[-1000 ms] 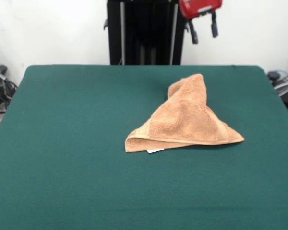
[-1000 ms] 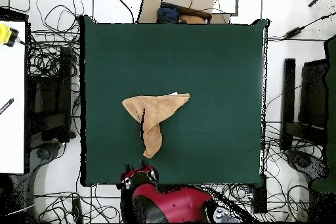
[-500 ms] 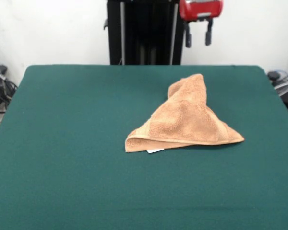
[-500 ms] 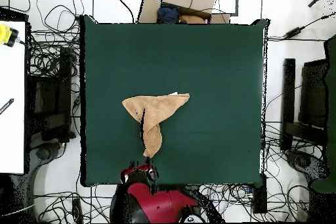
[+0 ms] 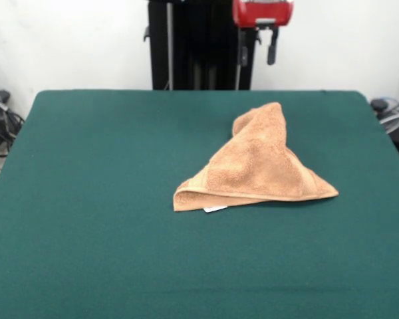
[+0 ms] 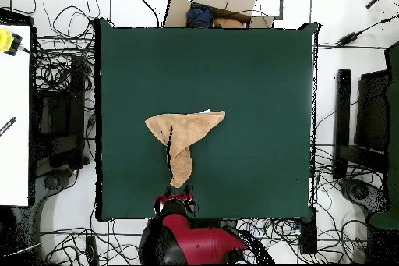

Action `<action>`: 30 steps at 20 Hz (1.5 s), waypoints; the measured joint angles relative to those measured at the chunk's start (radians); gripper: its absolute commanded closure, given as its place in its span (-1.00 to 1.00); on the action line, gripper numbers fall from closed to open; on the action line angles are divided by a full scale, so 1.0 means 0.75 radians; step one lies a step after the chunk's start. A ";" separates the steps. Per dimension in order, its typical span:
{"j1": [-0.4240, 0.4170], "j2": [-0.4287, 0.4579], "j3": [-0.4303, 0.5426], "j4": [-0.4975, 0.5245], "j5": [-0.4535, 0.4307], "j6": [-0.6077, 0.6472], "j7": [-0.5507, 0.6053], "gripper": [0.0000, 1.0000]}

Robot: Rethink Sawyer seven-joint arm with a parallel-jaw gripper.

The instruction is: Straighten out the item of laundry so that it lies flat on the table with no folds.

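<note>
- Front view: the gripper (image 5: pixel 258 48) hangs high above the far edge of the worktop (image 5: pixel 93 199), its two dark fingers (image 5: pixel 272 50) spread apart and holding nothing.
- Front view: the towel (image 5: pixel 259 166) lies right of centre, folded into a rough triangle with a raised peak pointing away from the camera; a small white label (image 5: pixel 215 209) peeks out under its near edge.
- Front view: to do this step well, the gripper should probably come down on a loose upper-layer corner, likely at the peak, pinch only that layer, and draw it outward low over the cloth so the fold opens instead of the whole towel sliding.
- Front view: against the picture half a second ago, the gripper stands further to the picture's left; the towel has not moved.
- Overhead view: the towel (image 6: pixel 185 134) sits a little toward the robot's side of the worktop (image 6: pixel 257 83), its narrow folded tip pointing at the robot.
- Overhead view: the gripper (image 6: pixel 176 199) shows just past that tip, at the worktop's edge, clear of the cloth.
- Overhead view: compared with the earlier picture, the red arm head sits slightly further right; the towel's outline is the same.
</note>
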 measured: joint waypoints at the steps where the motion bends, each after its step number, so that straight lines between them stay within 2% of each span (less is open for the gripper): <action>1: 0.000 0.007 0.000 -0.013 0.015 0.000 0.000 -1.00; 10: 0.006 0.070 0.001 -0.115 0.129 0.000 0.000 -1.00; 17: 0.072 0.093 0.002 -0.133 0.240 0.000 0.000 -1.00; 24: 0.083 -0.010 0.017 -0.102 0.305 0.000 0.007 -1.00; 26: 0.087 -0.093 0.025 -0.063 0.344 0.000 0.011 -1.00; 30: 0.119 -0.183 0.025 -0.018 0.414 0.001 0.022 -1.00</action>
